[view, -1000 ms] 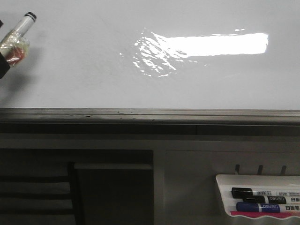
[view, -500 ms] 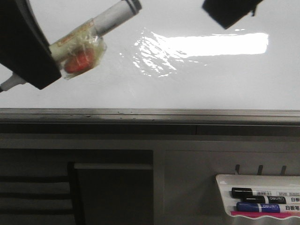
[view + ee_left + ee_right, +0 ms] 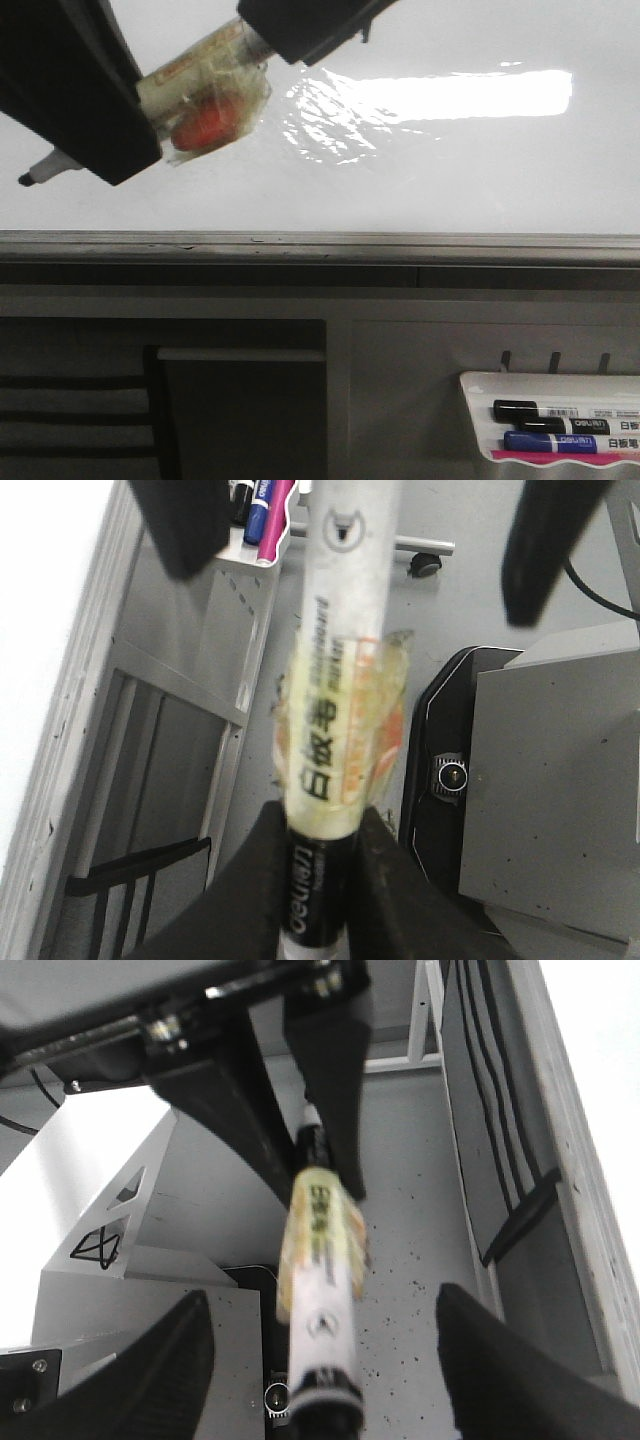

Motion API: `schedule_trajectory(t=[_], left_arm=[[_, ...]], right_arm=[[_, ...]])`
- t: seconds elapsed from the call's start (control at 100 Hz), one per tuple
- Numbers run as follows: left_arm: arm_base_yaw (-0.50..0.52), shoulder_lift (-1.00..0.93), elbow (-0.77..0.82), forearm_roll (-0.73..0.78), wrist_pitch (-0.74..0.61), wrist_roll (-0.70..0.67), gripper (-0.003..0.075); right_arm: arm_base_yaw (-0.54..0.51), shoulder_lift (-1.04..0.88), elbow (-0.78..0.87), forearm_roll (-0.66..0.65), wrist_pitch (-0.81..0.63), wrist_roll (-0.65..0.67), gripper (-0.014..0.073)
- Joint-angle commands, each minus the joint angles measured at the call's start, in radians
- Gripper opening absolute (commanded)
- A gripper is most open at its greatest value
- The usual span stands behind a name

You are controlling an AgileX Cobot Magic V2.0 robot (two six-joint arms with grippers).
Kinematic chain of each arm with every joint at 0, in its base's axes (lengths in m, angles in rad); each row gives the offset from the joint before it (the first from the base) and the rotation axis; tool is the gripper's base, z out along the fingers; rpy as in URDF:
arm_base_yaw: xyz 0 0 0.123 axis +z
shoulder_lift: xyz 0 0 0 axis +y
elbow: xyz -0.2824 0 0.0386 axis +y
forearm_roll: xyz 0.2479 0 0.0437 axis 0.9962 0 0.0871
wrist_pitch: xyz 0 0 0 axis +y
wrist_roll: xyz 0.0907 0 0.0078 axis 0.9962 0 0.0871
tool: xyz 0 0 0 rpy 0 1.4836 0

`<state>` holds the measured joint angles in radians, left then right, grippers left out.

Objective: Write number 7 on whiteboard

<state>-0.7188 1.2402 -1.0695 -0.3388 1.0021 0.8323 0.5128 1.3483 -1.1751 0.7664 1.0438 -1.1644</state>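
The whiteboard (image 3: 450,170) fills the upper front view, with a bright glare and a grey bottom edge (image 3: 400,245). The number 7 is out of view. My left gripper (image 3: 150,110) (image 3: 320,860) is shut on a white marker (image 3: 205,75) (image 3: 345,630). The marker is wrapped in yellowish tape with an orange lump, and its dark tip (image 3: 25,178) points down-left in front of the board. My right gripper (image 3: 300,30) (image 3: 325,1400) is open, its fingers wide on either side of the marker's black upper end (image 3: 325,1415), not touching it.
A white tray (image 3: 550,440) at the lower right hangs below the board and holds a black marker (image 3: 545,412) and a blue marker (image 3: 550,441). A dark shelf frame (image 3: 160,400) sits under the board at the left. The robot's grey base (image 3: 540,780) shows below the arms.
My left gripper has carried the marker up and to the right, closer to the camera. My right gripper has come in from the upper right and now straddles the marker's upper end.
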Motion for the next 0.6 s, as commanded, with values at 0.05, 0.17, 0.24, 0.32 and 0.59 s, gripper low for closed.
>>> schedule_trajectory(t=[0.05, 0.17, 0.24, 0.32, 0.59], left_arm=[[-0.007, -0.025, -0.034, -0.027, -0.038, 0.001, -0.0020], [-0.007, -0.025, -0.034, -0.027, -0.040, 0.001, -0.0020], [-0.007, -0.025, -0.034, -0.027, -0.040, 0.001, -0.0020], [-0.007, -0.025, -0.034, -0.027, -0.044, 0.001, -0.0020], [-0.007, -0.025, -0.034, -0.027, -0.048, 0.001, -0.0020]], right_arm=[[0.009, 0.008, -0.057, 0.055, -0.021, -0.015, 0.0421], [0.009, 0.025, -0.075, 0.058, -0.010, -0.013, 0.0367], [0.009, 0.026, -0.080, 0.058, -0.007, -0.013, 0.0339], [0.009, 0.026, -0.080, 0.056, -0.005, -0.017, 0.0313], [0.011, 0.026, -0.080, 0.056, 0.008, -0.026, 0.0258]])
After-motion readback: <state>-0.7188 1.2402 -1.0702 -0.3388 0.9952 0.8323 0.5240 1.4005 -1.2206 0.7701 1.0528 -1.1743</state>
